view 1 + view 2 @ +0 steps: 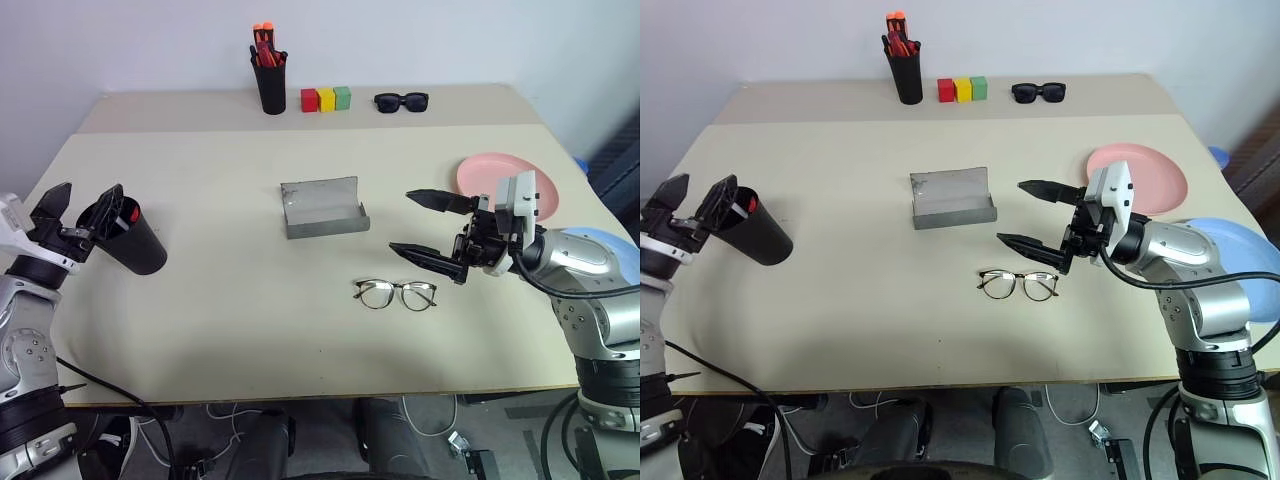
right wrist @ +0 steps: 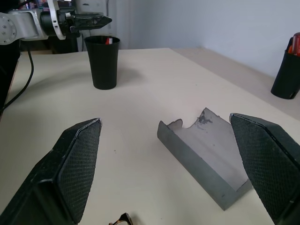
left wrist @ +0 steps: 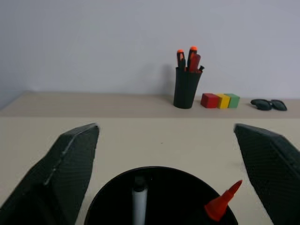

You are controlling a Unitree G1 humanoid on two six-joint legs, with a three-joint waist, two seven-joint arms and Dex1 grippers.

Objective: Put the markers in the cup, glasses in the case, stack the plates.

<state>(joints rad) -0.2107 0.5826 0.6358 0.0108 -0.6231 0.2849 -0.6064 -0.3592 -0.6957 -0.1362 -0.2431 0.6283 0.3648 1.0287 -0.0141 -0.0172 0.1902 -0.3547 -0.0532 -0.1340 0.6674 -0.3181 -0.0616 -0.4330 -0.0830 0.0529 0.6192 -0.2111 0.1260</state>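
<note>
Glasses [image 1: 395, 294] lie just below the right claw [image 1: 420, 225], whose fingers are spread wide, holding nothing. Case [image 1: 322, 208] sits open beside its fingertips, pink plate [image 1: 482, 172] behind it. Left claw [image 1: 82, 205] gapes wide above the cup [image 1: 135, 240], both markers [image 3: 139, 204] inside.
</note>
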